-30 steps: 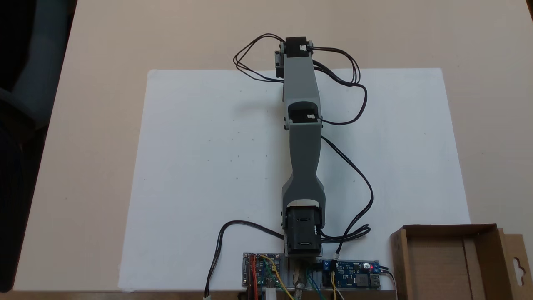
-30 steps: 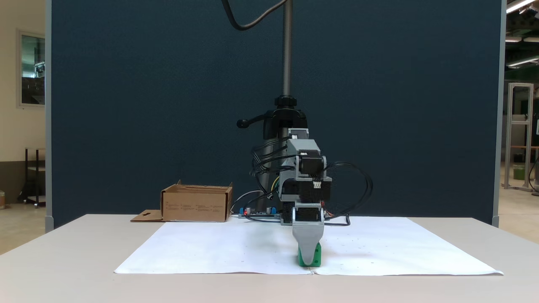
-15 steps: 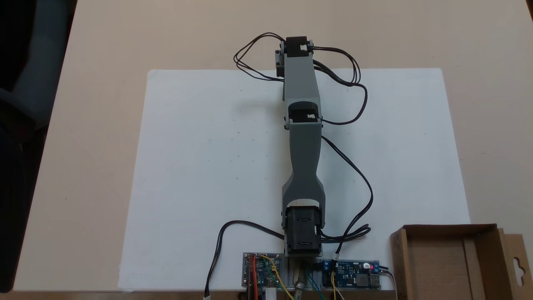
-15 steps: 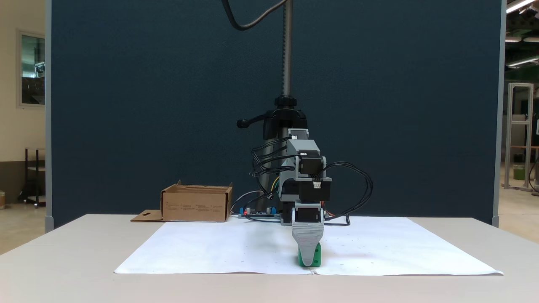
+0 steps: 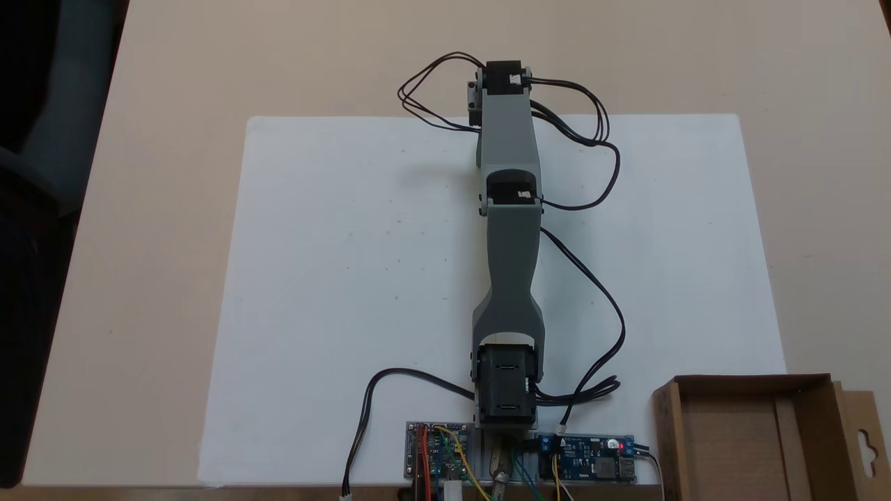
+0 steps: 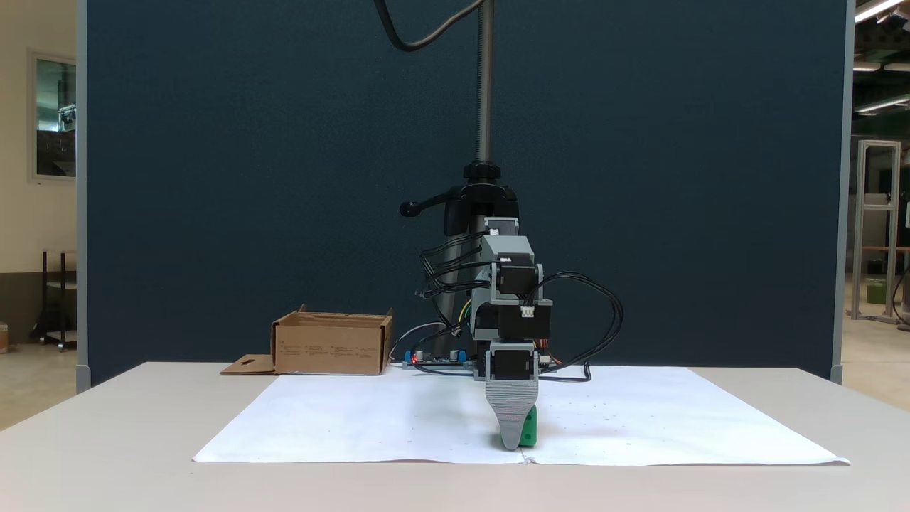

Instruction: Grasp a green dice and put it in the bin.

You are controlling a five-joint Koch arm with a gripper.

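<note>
The gripper (image 6: 511,442) hides most of the green dice (image 6: 528,431); whether it's clamped, I cannot tell. Light, hard, probably slippery: pinch opposite flat faces.

Bin (image 5: 748,438): matt brown corrugated cardboard. Green dice (image 6: 527,431): smooth plastic. Sheet (image 5: 334,278): matt white paper. Table (image 5: 174,209): smooth matt beige. Arm (image 5: 511,250): matt grey plastic
</note>
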